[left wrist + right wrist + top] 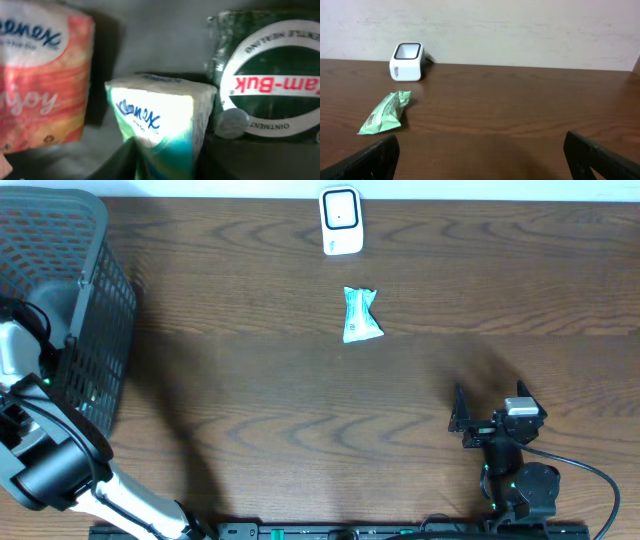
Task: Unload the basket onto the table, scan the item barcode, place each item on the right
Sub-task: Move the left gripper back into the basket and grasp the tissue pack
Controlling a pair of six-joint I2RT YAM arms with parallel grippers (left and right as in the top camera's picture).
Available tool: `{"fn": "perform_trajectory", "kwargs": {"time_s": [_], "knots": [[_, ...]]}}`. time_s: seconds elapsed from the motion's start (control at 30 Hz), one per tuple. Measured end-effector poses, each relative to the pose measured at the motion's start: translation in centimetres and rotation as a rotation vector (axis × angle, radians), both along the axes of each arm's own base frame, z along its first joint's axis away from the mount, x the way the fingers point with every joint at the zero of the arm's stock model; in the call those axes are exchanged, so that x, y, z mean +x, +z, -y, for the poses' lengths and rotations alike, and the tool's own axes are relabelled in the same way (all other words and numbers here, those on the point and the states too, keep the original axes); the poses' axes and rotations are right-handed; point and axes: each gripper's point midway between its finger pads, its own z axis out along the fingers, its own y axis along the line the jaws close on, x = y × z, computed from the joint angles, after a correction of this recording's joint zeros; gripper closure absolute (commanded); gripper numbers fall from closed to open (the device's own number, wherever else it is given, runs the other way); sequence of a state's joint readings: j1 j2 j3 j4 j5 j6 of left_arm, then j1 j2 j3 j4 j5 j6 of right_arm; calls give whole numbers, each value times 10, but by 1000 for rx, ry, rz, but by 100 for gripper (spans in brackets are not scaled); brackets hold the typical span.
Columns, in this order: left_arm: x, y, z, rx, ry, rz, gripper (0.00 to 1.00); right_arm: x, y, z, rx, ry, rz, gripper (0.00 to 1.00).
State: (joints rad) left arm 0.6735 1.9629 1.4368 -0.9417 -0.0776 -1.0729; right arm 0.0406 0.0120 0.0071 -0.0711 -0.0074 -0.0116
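Inside the black plastic mesh basket (95,305) | left gripper (159,171) on the green-and-white Kleenex tissue pack (160,117), grip can't be told | right gripper (481,145) spread wide, idle | risk: soft wrap slips, or orange Kleenex pack (40,75) snags on lift

Green packet (361,315) – white scanner (341,221) – black basket (100,330), brown table (250,430).
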Motion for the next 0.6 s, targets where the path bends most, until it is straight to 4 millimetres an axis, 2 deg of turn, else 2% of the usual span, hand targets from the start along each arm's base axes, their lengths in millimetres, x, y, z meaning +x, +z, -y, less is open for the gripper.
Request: {"fn": "perform_trajectory", "kwargs": {"time_s": [0.2, 0.33, 0.47, 0.53, 0.6], "knots": [[5, 2, 2, -18, -55, 18, 92, 0, 0, 0, 0, 0, 0, 1], [15, 17, 0, -7, -81, 75, 92, 0, 0, 0, 0, 0, 0, 1], [43, 72, -12, 100, -101, 269, 92, 0, 0, 0, 0, 0, 0, 1], [59, 116, -17, 185, -117, 414, 93, 0, 0, 0, 0, 0, 0, 1], [72, 170, -18, 275, -144, 580, 93, 0, 0, 0, 0, 0, 0, 1]]}}
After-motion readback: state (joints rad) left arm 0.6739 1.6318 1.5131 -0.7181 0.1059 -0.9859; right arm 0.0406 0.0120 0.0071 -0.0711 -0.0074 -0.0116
